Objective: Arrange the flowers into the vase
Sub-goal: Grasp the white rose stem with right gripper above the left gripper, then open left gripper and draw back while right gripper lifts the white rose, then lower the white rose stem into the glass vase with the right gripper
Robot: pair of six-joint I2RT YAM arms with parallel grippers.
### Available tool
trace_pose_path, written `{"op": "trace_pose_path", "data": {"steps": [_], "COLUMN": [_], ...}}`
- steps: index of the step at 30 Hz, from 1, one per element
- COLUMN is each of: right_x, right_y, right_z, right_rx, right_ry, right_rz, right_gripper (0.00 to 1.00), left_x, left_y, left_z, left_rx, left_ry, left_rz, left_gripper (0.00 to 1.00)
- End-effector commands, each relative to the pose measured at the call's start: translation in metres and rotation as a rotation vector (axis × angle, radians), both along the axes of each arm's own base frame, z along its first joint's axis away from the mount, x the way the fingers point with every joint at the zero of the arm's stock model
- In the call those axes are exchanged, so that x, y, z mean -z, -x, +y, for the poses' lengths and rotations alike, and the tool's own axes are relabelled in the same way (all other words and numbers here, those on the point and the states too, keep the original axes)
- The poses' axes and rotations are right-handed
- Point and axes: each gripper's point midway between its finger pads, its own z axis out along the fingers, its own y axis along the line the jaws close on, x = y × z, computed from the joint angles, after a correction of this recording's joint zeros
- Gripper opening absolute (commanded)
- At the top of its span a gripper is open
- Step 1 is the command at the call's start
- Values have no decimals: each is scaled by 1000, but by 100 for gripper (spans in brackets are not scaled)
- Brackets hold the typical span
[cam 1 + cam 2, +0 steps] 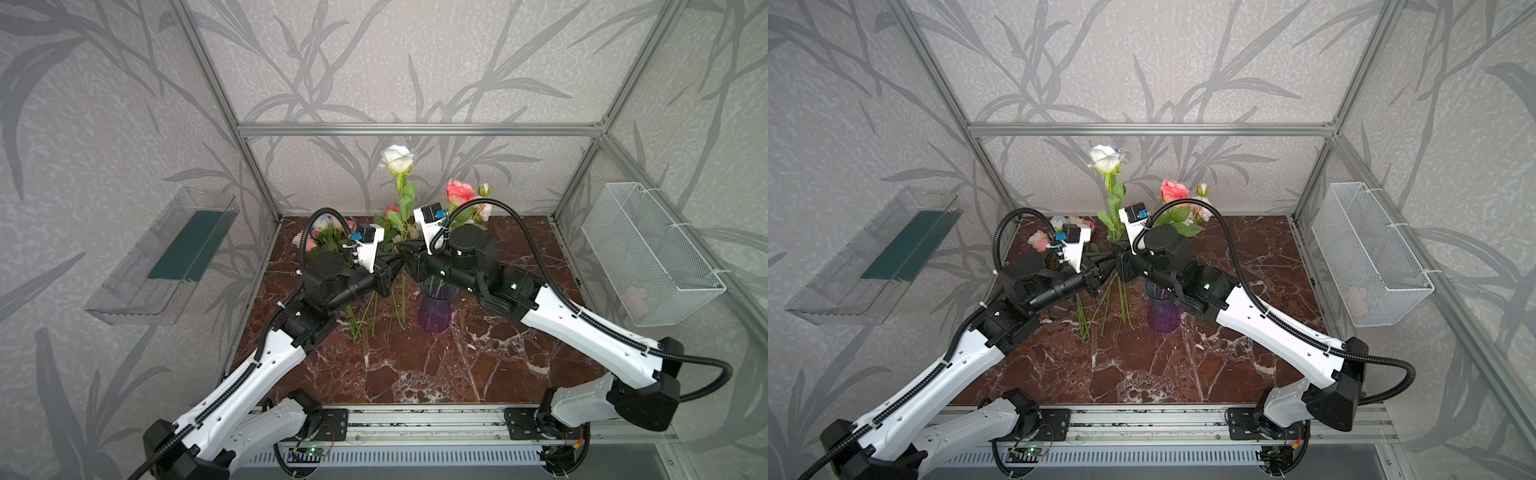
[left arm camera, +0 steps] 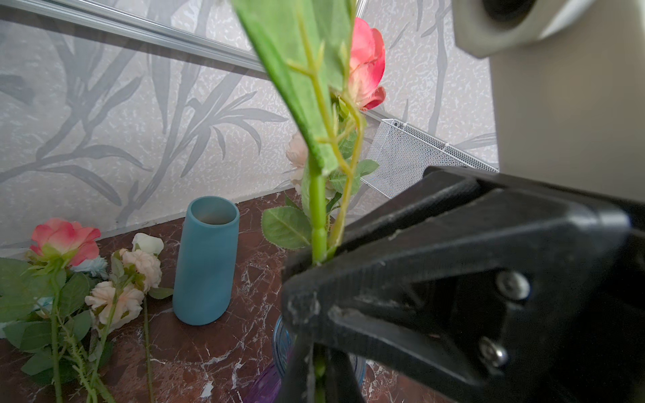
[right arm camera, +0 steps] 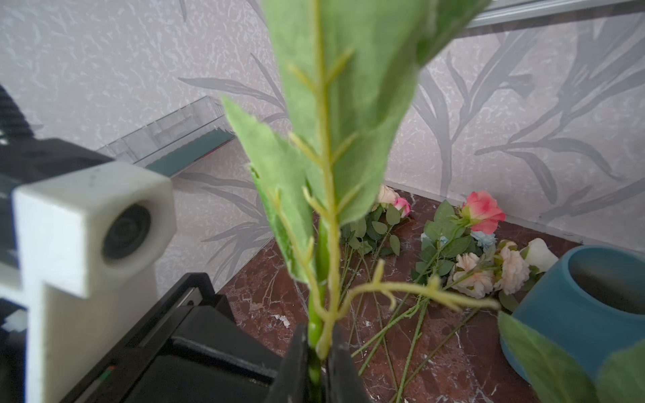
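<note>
We have the white rose [image 1: 397, 158] pinched upright by both arms at once. The left fingers [image 2: 300, 377] and right fingers [image 3: 296, 359] are clamped tight on its bare stem just below the leaves, one set directly above the other. It hangs over the counter [image 1: 415, 365], just beside the purple glass vase [image 1: 434, 313]. We judge it light, top-heavy and springy, so bare stem is the place to hold. The right arm hides the vase mouth, and the stem's foot is lost among the loose flowers [image 2: 118, 300].
</note>
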Motion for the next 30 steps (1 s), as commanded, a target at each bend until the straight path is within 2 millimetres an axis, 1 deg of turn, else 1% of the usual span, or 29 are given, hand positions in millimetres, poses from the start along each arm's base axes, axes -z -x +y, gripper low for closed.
{"op": "trace_pose_path", "data": {"steps": [1,2,3,4,5,6,7,9,12,15,19,21,24,26,29,30], "right_x": [-18,-20,-21,-21,-23,-24,-28,-38,-57,-73,-92,-99,-106,-107,-97,-90], "right_y": [2,3,4,5,5,5,5,5,6,9,12,11,5,1,-9,-12], "right_z": [0,-1,-2,-2,-3,-4,-6,-12,-25,-42,-66,-77,-96,-107,-120,-121], "right_rx": [-6,-10,-9,-10,-10,-6,2,19,49,85,144,174,242,276,313,318], "right_ry": [-51,-60,-68,-76,-83,-87,-87,-90,-84,-75,-42,-11,30,39,49,55], "right_rz": [-32,-34,-33,-36,-40,-46,-59,-91,-160,-228,-313,-356,-415,-435,-431,-420], "right_gripper": [5,4,4,4,4,4,4,4,4,4,4,4,4,4,4,4], "left_x": [-15,-15,-14,-14,-14,-14,-15,-15,-20,-25,-20,-17,-14,-9,-6,-5], "left_y": [4,3,3,2,1,0,0,-2,-4,-10,-21,-24,-28,-30,-33,-34], "left_z": [4,5,6,7,10,11,14,19,34,65,112,126,133,132,127,125], "left_rx": [-12,-21,-28,-39,-53,-64,-78,-108,-188,-356,-625,-712,-759,-762,-741,-730], "left_ry": [23,24,24,26,31,34,36,36,36,48,40,26,15,15,22,22], "left_rz": [-56,-55,-53,-53,-54,-55,-60,-71,-103,-149,-179,-175,-163,-144,-119,-113], "left_gripper": [2,8,21,39,53,63,69,73,73,74,75,75,75,75,75,75]}}
